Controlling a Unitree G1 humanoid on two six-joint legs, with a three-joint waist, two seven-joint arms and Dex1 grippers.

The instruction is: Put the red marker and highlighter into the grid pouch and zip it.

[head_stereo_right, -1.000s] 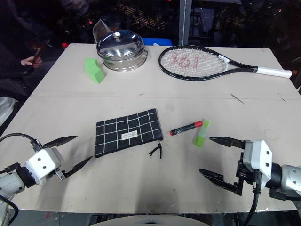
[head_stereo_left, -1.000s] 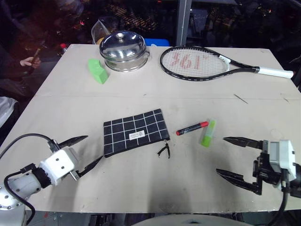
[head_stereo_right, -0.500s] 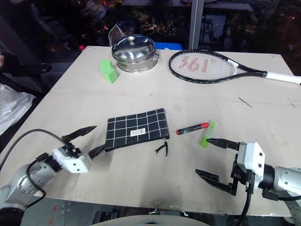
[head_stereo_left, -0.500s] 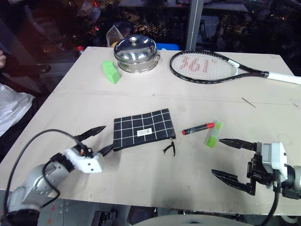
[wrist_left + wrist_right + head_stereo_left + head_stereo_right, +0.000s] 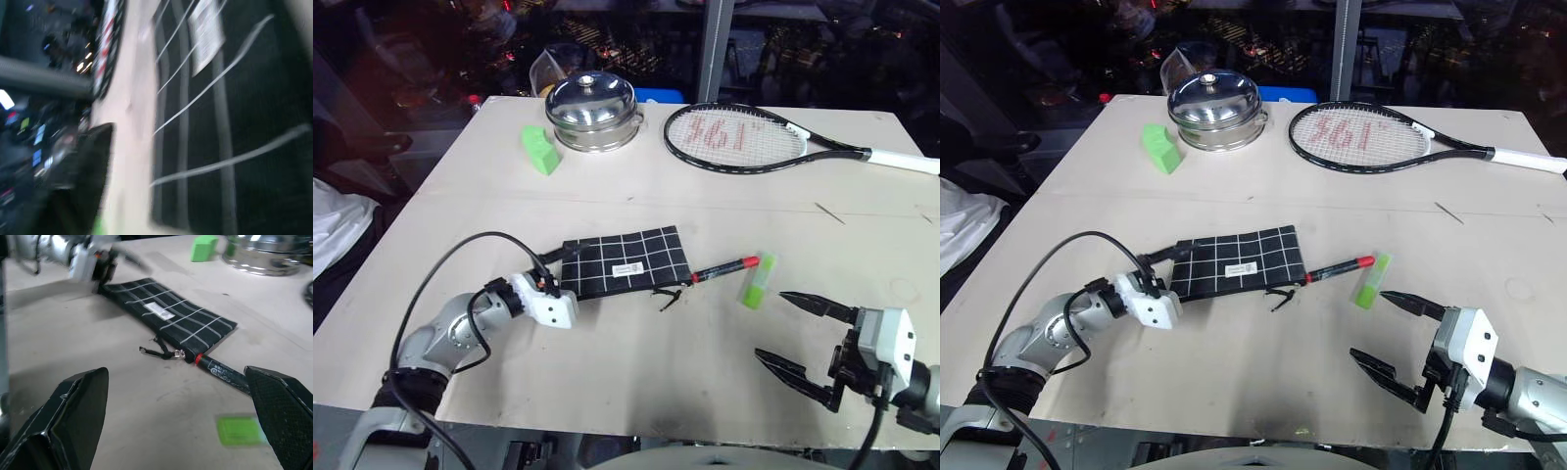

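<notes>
Grid pouch [image 5: 628, 261] is showing black fabric with white grid lines and a small white label. Red marker [image 5: 734, 266] is showing a black body (red at both ends). Highlighter [image 5: 755, 280] is reading light green, as is the wedge block [image 5: 541, 150]. Racket [image 5: 741, 137] is displaying a black frame, red string marking, white grip. Pot [image 5: 593, 110] is gleaming silver.

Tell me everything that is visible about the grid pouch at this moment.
The grid pouch is a flat rectangular black fabric pouch with white grid lines and a small white label. It lies flat on the table, slightly skewed. A dark pull cord trails from its zipper corner. The left pincer is at its opposite end, closing on that edge. The red marker lies with its small red tip at the zipper corner.
</notes>
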